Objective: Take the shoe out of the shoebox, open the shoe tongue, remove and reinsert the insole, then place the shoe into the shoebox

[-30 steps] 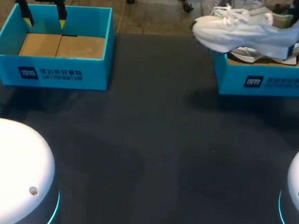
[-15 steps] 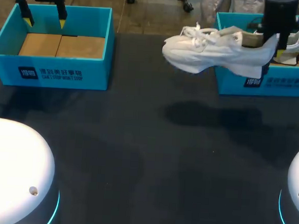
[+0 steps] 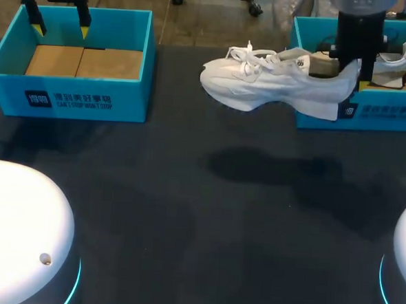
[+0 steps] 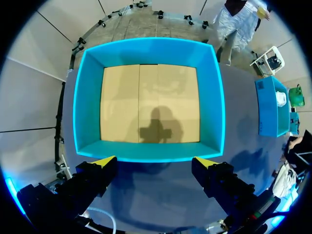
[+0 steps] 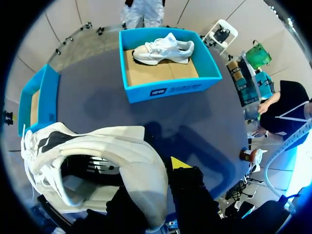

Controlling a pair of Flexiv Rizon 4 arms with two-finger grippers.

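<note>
The white lace-up sneaker [image 3: 276, 84] hangs in the air, sole down and opening up, above the dark table [image 3: 185, 213]; its shadow lies on the bare surface beneath. It is between the two boxes, nearer the right one. The long axis runs side to side across the table, roughly level. The toe points to the robot's left and the heel to its right. The right gripper [image 3: 354, 73] is clamped on the heel, with one yellow-tipped finger outside the heel wall and the other apparently inside the collar. Just behind the heel is the turquoise cardboard shoebox on the right [image 3: 371, 114], with a second pale sneaker [image 5: 163, 48] lying in it. Well apart to the left is the matching turquoise box [image 3: 89, 100], showing only its brown floor. The left gripper [image 4: 155, 163] hangs over it, jaws apart, holding nothing. Judgement: the step is setting the shoe down for the tongue work. Lower it flat so the whole sole lands at once, mid-table within both arms' reach. Loosen the heel pinch only once the table bears it, since a long shoe held by one end may droop or swing.
</note>
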